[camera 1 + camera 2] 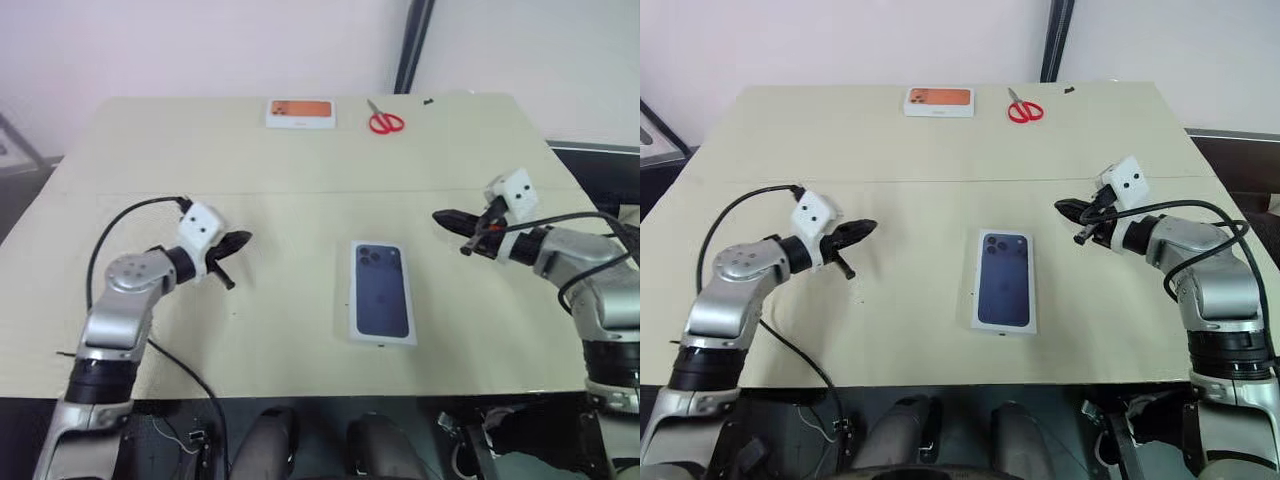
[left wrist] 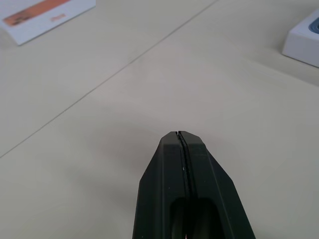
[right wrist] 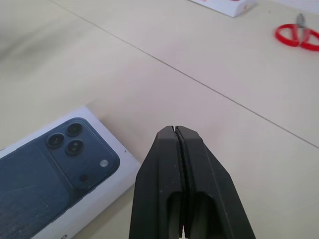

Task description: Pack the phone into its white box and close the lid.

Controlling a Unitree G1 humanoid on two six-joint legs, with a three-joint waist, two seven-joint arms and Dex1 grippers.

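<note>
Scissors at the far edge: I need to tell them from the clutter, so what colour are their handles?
Red handles on the scissors, clearest in the right eye view.

I count two white phone cartons on the table (image 1: pixel 150 330). One is the white box (image 1: pixel 381 292) near the middle, closed, with the lid (image 1: pixel 1004 281) on top showing a dark blue phone print; the other is the white box with an orange picture (image 1: pixel 300 112) at the far edge. I count one pair of red-handled scissors (image 1: pixel 384 120), lying just beside that orange-printed box. I count two grippers: the left gripper (image 1: pixel 240 241) and the right gripper (image 1: pixel 445 217), each with two black fingers pressed together. I see three camera lenses printed on the lid in the right wrist view.
</note>
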